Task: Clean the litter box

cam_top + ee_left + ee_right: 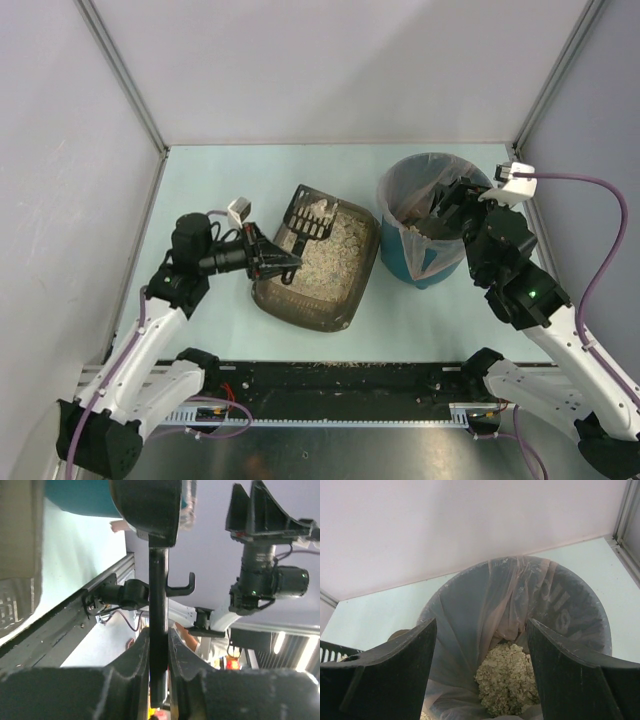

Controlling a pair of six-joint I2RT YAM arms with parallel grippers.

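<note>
The dark brown litter box point(340, 300) with beige grainy litter lies in the middle of the table. My left gripper point(285, 262) is shut on the handle of the black slotted scoop point(307, 214), whose head holds a pale clump above the box's far end. In the left wrist view the handle point(158, 630) runs up between my fingers. My right gripper point(440, 215) is open over the teal bin point(425, 262); the right wrist view shows the clear bag liner point(485, 615) and a heap of litter point(507, 680) inside.
Grey walls enclose the table on three sides, with metal posts at the back corners. The black rail with cables point(330, 385) runs along the near edge between the arm bases. The bin stands close to the right wall.
</note>
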